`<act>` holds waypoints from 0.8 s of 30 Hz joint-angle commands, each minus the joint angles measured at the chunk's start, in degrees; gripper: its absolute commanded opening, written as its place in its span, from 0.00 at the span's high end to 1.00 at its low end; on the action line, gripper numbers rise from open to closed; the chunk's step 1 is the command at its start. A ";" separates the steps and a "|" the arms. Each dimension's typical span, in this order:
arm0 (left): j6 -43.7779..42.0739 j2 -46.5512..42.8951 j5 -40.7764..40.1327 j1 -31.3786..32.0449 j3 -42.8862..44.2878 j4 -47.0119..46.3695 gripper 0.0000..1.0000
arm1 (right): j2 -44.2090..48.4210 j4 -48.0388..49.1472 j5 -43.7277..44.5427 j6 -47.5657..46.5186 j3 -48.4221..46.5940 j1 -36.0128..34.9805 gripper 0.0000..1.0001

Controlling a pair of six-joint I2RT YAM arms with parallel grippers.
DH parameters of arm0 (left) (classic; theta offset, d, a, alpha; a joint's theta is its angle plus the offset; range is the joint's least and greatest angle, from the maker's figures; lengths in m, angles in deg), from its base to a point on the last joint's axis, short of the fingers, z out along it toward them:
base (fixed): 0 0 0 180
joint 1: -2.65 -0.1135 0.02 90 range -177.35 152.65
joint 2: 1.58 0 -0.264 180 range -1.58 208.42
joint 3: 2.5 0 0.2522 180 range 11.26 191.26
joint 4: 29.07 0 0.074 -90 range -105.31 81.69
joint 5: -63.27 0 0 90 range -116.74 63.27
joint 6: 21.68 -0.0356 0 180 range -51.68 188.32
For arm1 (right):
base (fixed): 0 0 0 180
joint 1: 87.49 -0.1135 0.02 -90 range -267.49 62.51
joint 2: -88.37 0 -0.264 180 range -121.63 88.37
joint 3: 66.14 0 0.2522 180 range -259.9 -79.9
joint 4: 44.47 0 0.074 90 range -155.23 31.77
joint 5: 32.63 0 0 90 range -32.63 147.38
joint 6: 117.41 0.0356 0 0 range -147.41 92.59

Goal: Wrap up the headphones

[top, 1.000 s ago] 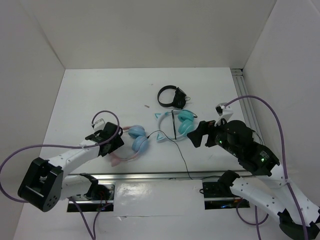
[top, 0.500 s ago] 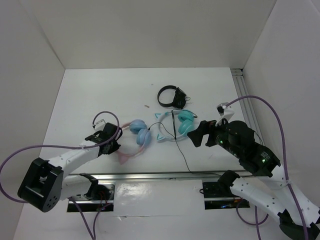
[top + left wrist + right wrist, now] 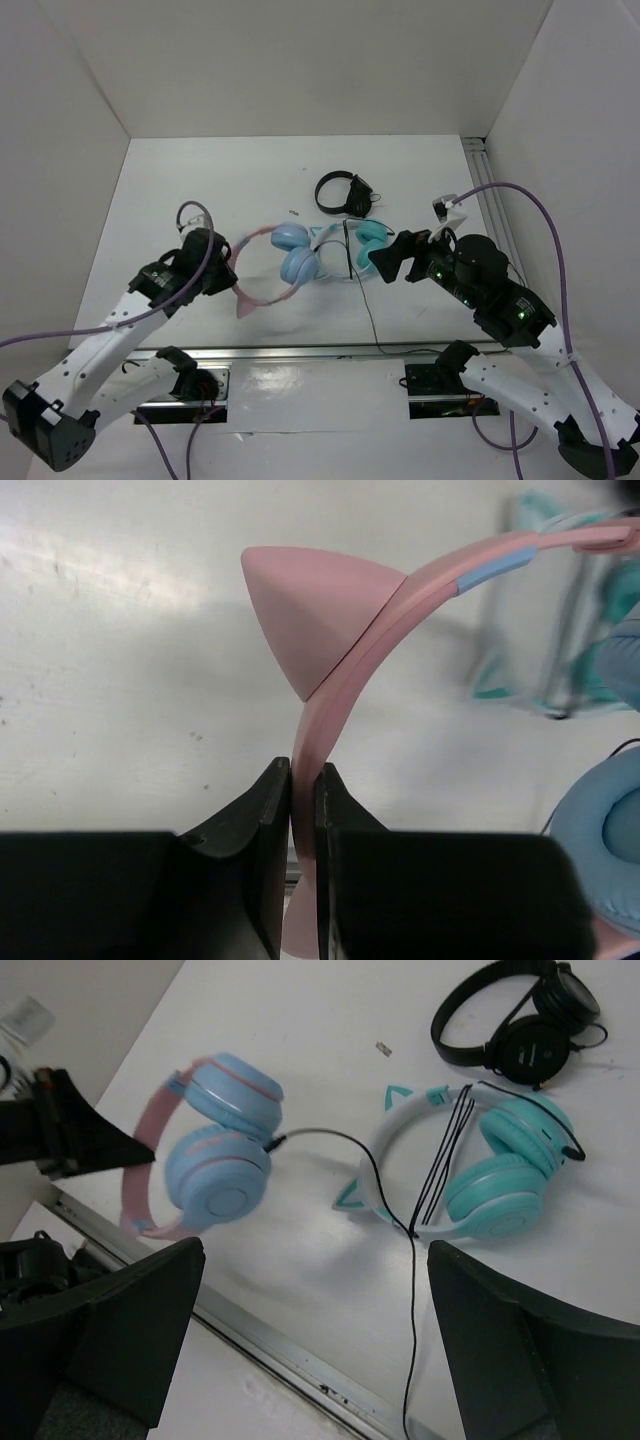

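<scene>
Since the earlier frame the left arm has risen, and the headphones (image 3: 292, 255) have gone with it, up off the desk at about the same spot, left of the centre. The left tool (image 3: 222, 268) is closed narrowly on the pink headband. Only the left wrist view shows this grip plainly: the left tool (image 3: 302, 780) pinches the thin band edge-on, with a pink cat ear (image 3: 310, 615) just past the fingertips. From above, the blue cups seem to touch the teal pair (image 3: 362, 245). The right wrist view shows a gap between the headphones (image 3: 215, 1150), slightly blurred, and the teal pair (image 3: 480, 1175), and it shows the dark cable (image 3: 410, 1260) curving from a cup toward the near edge. The right tool (image 3: 385, 262) hangs wide and holds nothing, on the right-edge side of the teal pair. The black pair (image 3: 343, 192) lies toward the far edge.
</scene>
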 commanded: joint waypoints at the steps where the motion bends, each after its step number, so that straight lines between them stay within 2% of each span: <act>1: -2.36 -4.15 -0.04 0.01 14.76 6.33 1.00 | -0.53 9.27 -2.96 -4.57 -2.23 -0.13 0.00; 4: -5.87 -3.63 -4.87 0.01 23.40 12.38 1.00 | 0.08 16.73 -4.55 -7.05 1.45 -0.13 0.00; 5: -5.88 -1.89 -8.97 0.01 29.17 14.32 1.00 | 0.08 21.02 -3.95 -7.05 3.90 -0.13 0.00; 7: -7.72 0.23 -11.81 0.01 37.26 18.62 1.00 | 0.08 25.87 -3.94 -7.05 6.81 -0.13 0.00; 9: -8.95 2.77 -13.40 0.01 41.95 20.05 1.00 | -2.19 32.62 -4.72 -7.57 10.77 -0.13 0.00; 13: -12.02 5.94 -13.41 0.01 51.27 21.11 1.00 | -9.83 38.71 -5.78 -8.10 12.80 -0.13 0.00; 18: -13.09 7.80 -13.41 0.01 58.06 22.51 1.00 | -18.28 44.78 -5.79 -8.10 15.00 -0.13 0.14; 20: -13.09 7.80 -13.41 0.01 58.67 23.04 1.00 | -19.42 45.31 -5.09 -8.63 15.00 -0.13 0.28; 21: -13.09 7.80 -14.02 0.01 58.67 23.04 1.00 | -19.43 45.32 -5.08 -9.15 15.00 -0.13 0.47; 22: -13.09 7.80 -14.81 0.01 58.67 23.04 1.00 | -19.43 45.32 -5.08 -9.16 15.00 -0.13 0.60; 23: -13.09 7.80 -14.81 0.01 58.06 23.04 1.00 | -19.43 45.32 -5.08 -9.16 15.00 -0.13 0.68; 24: -13.09 7.28 -15.60 0.01 58.06 23.04 1.00 | -18.65 45.32 -4.47 -9.16 15.52 -0.13 0.72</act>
